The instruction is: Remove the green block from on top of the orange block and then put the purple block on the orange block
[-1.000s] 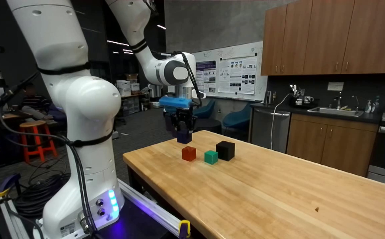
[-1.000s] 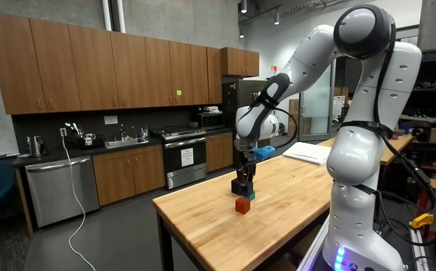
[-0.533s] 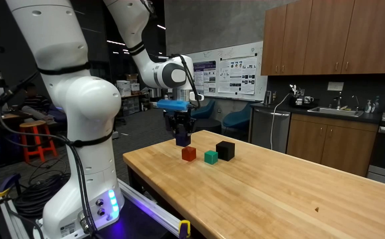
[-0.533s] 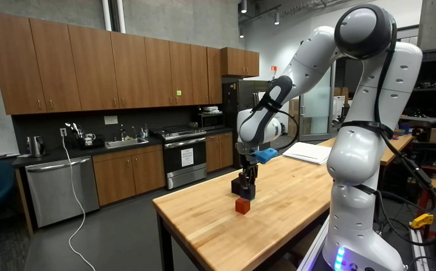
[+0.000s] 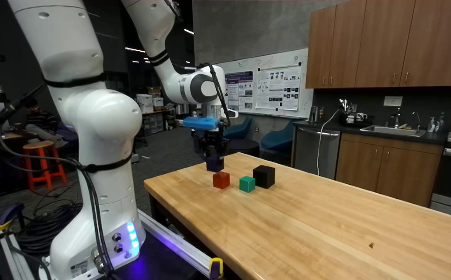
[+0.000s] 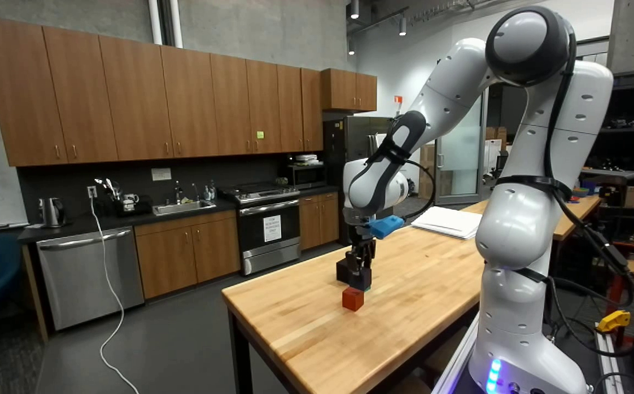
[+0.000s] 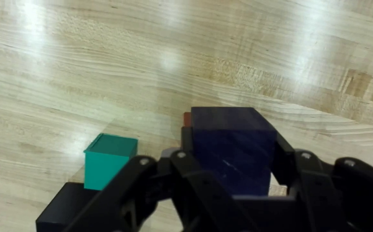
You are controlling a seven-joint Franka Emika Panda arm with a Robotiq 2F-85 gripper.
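Observation:
My gripper (image 7: 233, 151) is shut on the dark purple block (image 7: 233, 158), one finger on each side of it. In both exterior views the gripper (image 5: 214, 154) (image 6: 361, 264) points down and holds the purple block (image 5: 214, 165) (image 6: 359, 280) off the table, close to the orange block (image 5: 221, 180) (image 6: 353, 299). In the wrist view only a sliver of the orange block (image 7: 187, 119) shows past the purple block's left edge. The green block (image 5: 247, 184) sits on the table beside the orange block, apart from it; it also shows in the wrist view (image 7: 106, 161).
A larger black cube (image 5: 264, 177) stands on the table just beyond the green block, also in the wrist view (image 7: 65, 206). The wooden table (image 5: 307, 217) has its near end edge close to the blocks. White papers (image 6: 448, 222) lie farther along the table.
Over the last second my gripper has moved slightly down and sideways with the purple block, now covering most of the green block in an exterior view. It is nearly still over the last half second.

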